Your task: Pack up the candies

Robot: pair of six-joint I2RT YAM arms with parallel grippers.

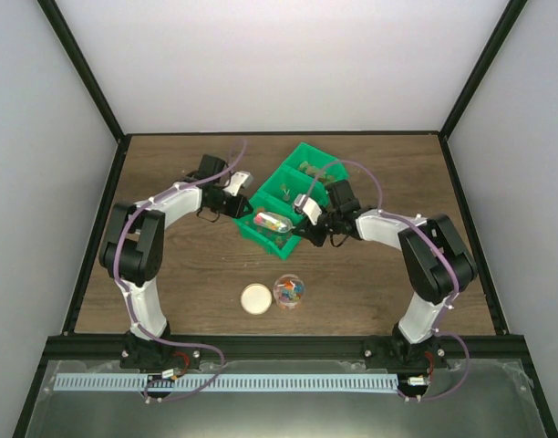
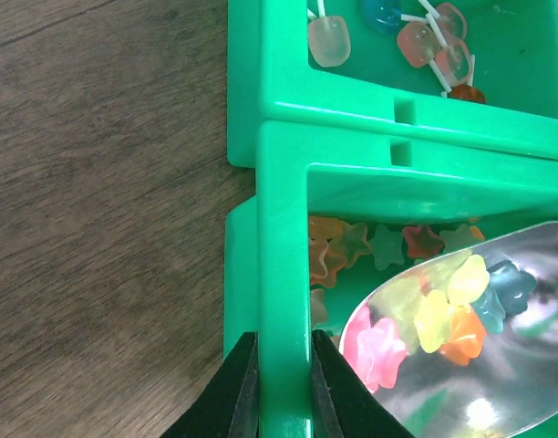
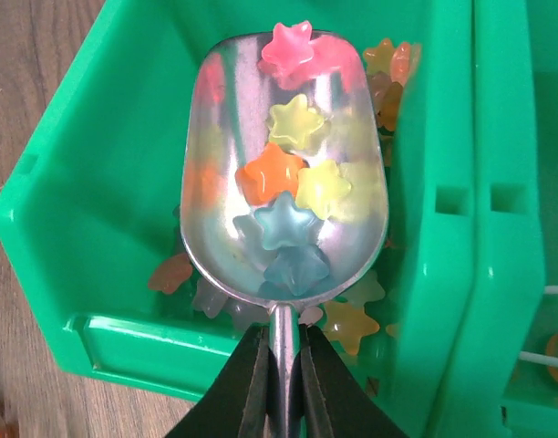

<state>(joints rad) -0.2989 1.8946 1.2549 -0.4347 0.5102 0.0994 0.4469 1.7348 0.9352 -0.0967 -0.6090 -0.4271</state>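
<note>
1. The right arm (image 1: 397, 228) is holding a metal scoop (image 3: 226, 137) inside the end compartment of a green bin (image 1: 302, 151), the end nearest the arm bases. Its jaws are clenched on the scoop's thin handle.
2. Star-shaped candies (image 3: 288, 178) in pink, yellow, orange and blue are lying in the scoop's bowl. More of them are resting loose on the compartment floor beneath it.
3. The left arm (image 1: 170, 205) is reaching in from the opposite side. Its jaws are grasping the bin's outer wall, one on each face of the green plastic, just beside the loaded scoop.
4. Sweets on sticks (image 2: 425, 36) are lying in the neighbouring compartment, across the divider from the stars.
5. Nearer the arm bases, a clear jar (image 1: 288, 291) is standing open on the wooden desk (image 1: 170, 173), well apart from the bin. A few coloured candies are showing inside it.
6. A tan lid (image 1: 256, 298) is lying flat on the desk just beside the jar, on the left arm's side.
</note>
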